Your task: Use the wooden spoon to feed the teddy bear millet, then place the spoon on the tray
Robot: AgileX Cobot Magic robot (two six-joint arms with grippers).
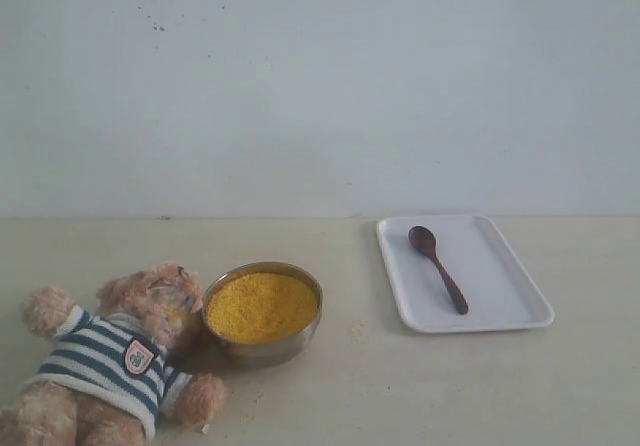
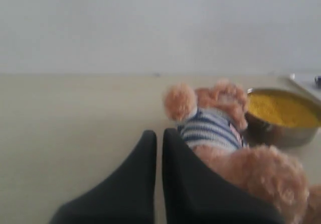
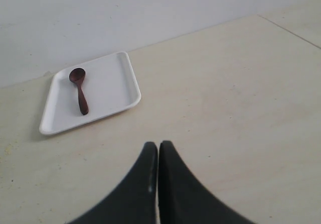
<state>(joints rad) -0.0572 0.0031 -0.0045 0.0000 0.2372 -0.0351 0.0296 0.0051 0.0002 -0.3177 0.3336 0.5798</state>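
The left pincer [image 2: 159,133] has its two dark fingers drawn together with only a thin slit between them, and it grips nothing. One finger hides part of the teddy bear [image 2: 215,126], whose near leg is a blur just beside it. The right pincer [image 3: 158,144] is likewise pressed closed and empty, over the desk [image 3: 241,108] and well apart from the tray [image 3: 113,81]. Neither pincer shows in the exterior view. There the bear lies on its back at the left, its legs cut off by the frame edge and its head against the steel bowl [image 1: 270,352]. The bowl is filled to its rim with millet [image 1: 262,306]. The wooden spoon [image 3: 79,91] lies flat inside the tray, its bowl end toward the wall.
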